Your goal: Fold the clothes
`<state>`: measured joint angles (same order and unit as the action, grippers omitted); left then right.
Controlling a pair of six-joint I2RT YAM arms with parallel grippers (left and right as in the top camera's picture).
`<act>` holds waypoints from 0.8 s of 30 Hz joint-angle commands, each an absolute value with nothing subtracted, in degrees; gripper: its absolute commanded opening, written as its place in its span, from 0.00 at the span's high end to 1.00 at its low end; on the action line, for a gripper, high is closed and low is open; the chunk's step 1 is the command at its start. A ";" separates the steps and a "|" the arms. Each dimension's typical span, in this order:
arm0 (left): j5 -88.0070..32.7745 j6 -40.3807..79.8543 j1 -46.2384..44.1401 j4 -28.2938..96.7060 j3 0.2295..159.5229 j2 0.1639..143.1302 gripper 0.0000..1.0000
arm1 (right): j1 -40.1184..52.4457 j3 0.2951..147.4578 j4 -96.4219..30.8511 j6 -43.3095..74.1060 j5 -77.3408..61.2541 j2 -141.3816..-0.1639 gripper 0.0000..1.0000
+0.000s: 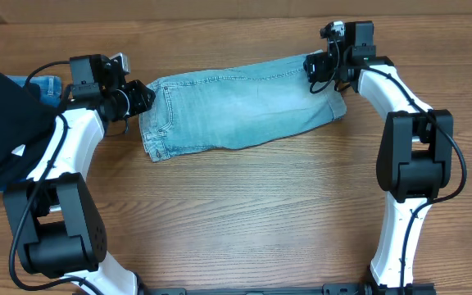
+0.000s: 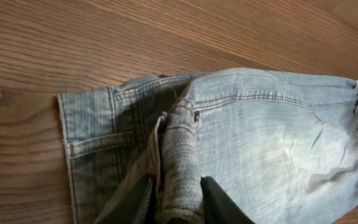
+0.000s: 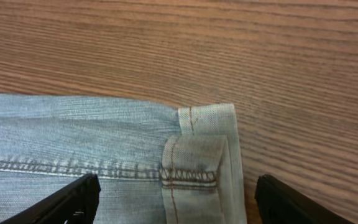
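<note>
Denim shorts (image 1: 240, 102), pale washed blue, lie folded lengthwise across the far middle of the wooden table (image 1: 244, 213), waistband to the left and cuffed hem to the right. No lettering can be read on them. At the left edge a black garment (image 1: 2, 123) carries a small white tag (image 1: 19, 150), too small to read, and a darker blue denim piece (image 1: 49, 84) shows behind it.

The left arm rises from the near left edge and bends inward, so the left gripper (image 1: 138, 97) sits at the waistband end. The right arm stands at the near right, its forearm reaching away to set the right gripper (image 1: 318, 70) over the far right corner of the hem.

The left wrist view alone shows a bunched ridge of waistband pinched between the two fingers (image 2: 219, 199), with a metal rivet (image 2: 196, 116) on the seam just beyond. The right wrist view alone shows the turned-up cuff (image 3: 201, 155) with tan stitching, lying flat between fingers (image 3: 61, 199) spread wide apart and holding nothing.
</note>
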<state>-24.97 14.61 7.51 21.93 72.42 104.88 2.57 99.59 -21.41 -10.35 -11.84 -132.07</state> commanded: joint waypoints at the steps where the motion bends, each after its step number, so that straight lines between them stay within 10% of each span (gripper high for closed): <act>1: -23.75 13.91 7.09 22.09 73.67 102.89 0.73 | 3.70 100.51 -20.18 -10.35 -12.56 -133.36 0.16; 9: -23.79 13.93 7.09 22.41 73.67 102.89 0.73 | 4.21 100.51 -19.22 -10.33 -12.53 -136.42 0.25; 13: -23.79 13.91 7.09 22.50 73.67 102.89 0.74 | 4.21 100.66 -18.26 -8.27 -12.49 -136.42 0.96; 14: -23.79 13.91 7.09 22.50 73.67 102.89 0.96 | 4.08 101.56 -20.01 -6.13 -12.45 -135.98 0.96; 24: -28.80 13.26 7.09 36.93 73.73 94.15 0.96 | 0.71 113.01 -64.86 -4.23 -5.19 -116.99 0.95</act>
